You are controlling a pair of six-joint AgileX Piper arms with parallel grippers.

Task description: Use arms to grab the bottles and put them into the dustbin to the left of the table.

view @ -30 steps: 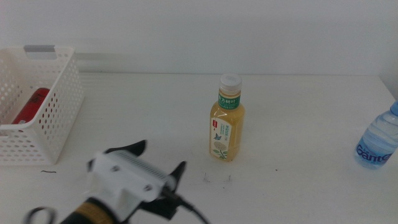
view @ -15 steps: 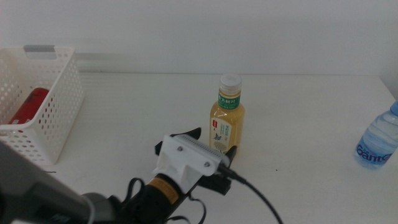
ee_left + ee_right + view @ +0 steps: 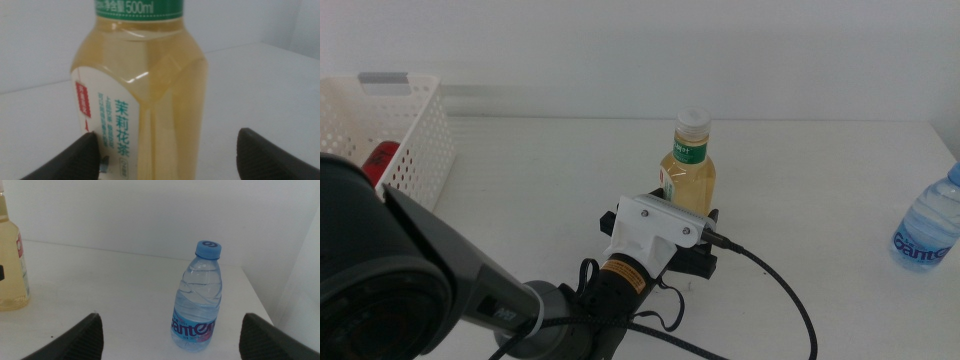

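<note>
In the middle view the left arm (image 3: pixel 470 300) reaches in from the lower left across the white desk (image 3: pixel 540 180), its white wrist housing ending in the left pincer (image 3: pixel 665 225), which sits at the lower body of the yellow tea bottle (image 3: pixel 689 165). The bottle stands upright near the desk's centre, white cap on top, with a dark jaw showing on either side of its base. At the far left stands the white perforated dustbin (image 3: pixel 415 150), and the red cola can (image 3: pixel 380 158) shows inside it, partly hidden by the arm. The clear water bottle (image 3: pixel 926 232) stands upright at the right edge, well apart from the tea bottle. In the left wrist view the tea bottle fills the frame between the spread jaws; one jaw touches the label side, the other stands clear, so the pincer is released. In the right wrist view the right pincer (image 3: pixel 170 340) is also released, jaws wide, facing the blue-capped water bottle, which stands near the desk's far corner.
</note>
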